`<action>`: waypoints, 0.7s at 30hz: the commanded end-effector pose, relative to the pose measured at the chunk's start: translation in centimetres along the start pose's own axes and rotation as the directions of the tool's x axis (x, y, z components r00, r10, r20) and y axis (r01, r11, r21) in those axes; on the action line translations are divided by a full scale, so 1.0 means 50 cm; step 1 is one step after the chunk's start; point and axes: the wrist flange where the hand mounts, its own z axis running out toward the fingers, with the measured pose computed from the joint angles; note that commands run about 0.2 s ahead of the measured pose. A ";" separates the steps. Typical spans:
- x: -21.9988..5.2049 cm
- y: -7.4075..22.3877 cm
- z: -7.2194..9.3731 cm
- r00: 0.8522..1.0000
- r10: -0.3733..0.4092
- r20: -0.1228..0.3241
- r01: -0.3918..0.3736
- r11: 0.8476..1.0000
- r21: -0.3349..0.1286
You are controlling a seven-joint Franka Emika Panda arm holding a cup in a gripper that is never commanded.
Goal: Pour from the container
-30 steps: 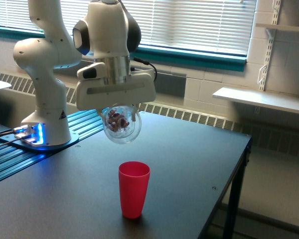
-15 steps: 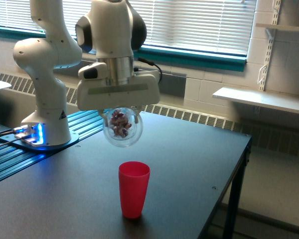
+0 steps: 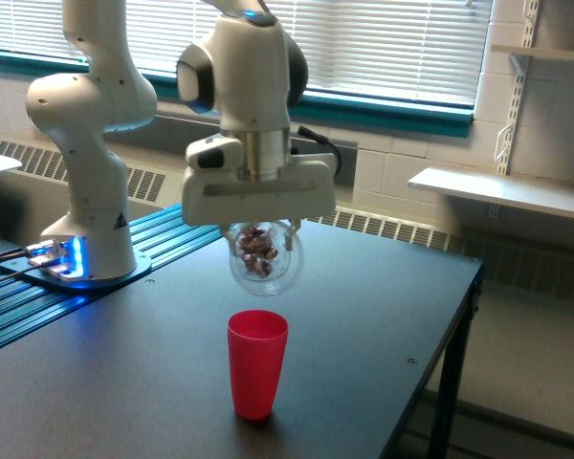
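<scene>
The gripper [image 3: 264, 229] has its jaws closed on the container [image 3: 265, 260], holding small reddish pieces, directly above the red cup [image 3: 257, 363]; that cup stands upright on the dark surface [image 3: 364, 306].

The tool's [image 3: 259, 228] fingertips are hidden behind the clear round plastic cup [image 3: 265, 260]; its small reddish contents [image 3: 257, 246] are too blurred to identify. The dark counter [image 3: 364, 316] is cut off at 6 o'clock.

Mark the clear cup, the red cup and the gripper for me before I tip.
clear cup [image 3: 265, 263], exterior view, on its rounded lower body.
red cup [image 3: 257, 368], exterior view, on the middle of its side wall.
gripper [image 3: 261, 229], exterior view, between the fingertips at the clear cup's top.
</scene>
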 end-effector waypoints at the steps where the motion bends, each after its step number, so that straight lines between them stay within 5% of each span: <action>1: -0.059 -0.002 0.011 1.000 -0.002 0.030 0.003 1.000 -0.026; 21: -0.047 0.032 -0.004 0.995 0.071 0.070 -0.069 0.997 -0.032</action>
